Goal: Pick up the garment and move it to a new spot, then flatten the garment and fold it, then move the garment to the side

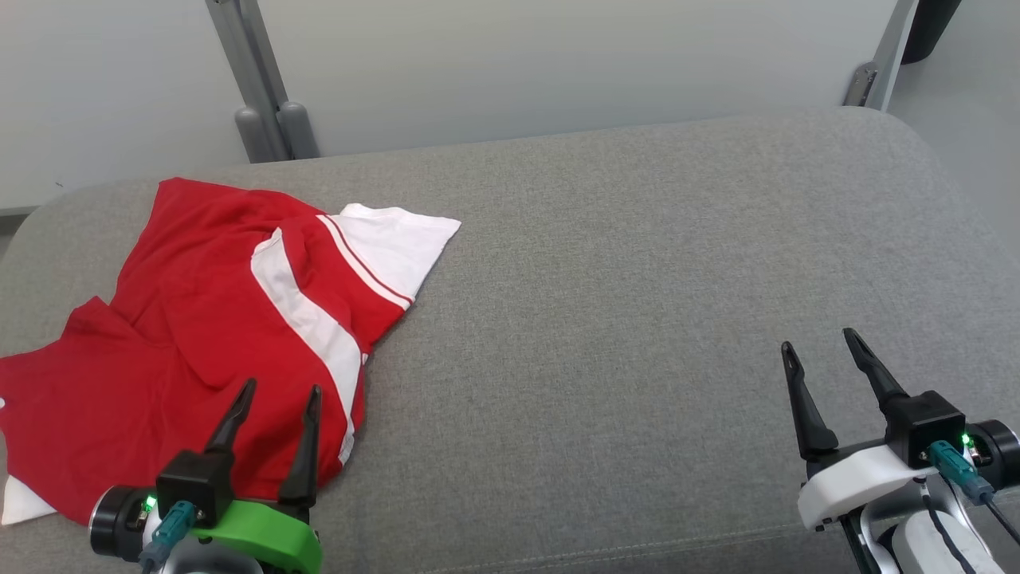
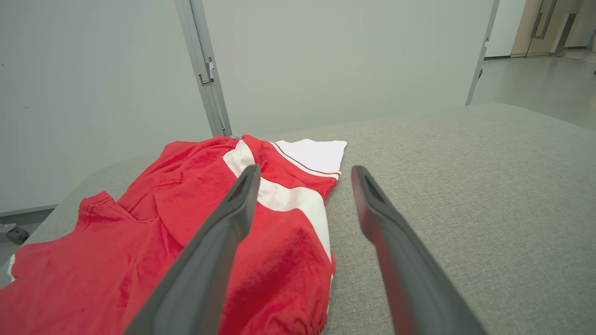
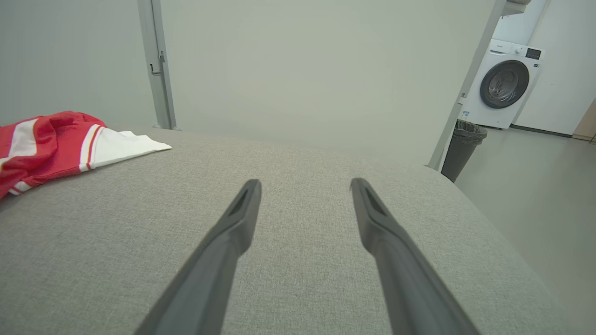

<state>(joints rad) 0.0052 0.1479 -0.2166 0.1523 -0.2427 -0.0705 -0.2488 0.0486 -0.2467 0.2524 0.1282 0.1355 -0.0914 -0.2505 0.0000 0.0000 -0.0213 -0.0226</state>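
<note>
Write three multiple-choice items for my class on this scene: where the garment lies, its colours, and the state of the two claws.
1. Where on the grey cushion does the garment lie? A) robot's left side B) middle C) robot's right side
2. Which colours has the garment? A) blue and yellow B) red and white C) all black
3. How do the left claw and right claw stand? A) both shut B) one gripping cloth C) both open, empty
Key: 1A, it lies at the head view's left. 2B, red cloth with white bands. 3C, both stand spread, clamping nothing.
</note>
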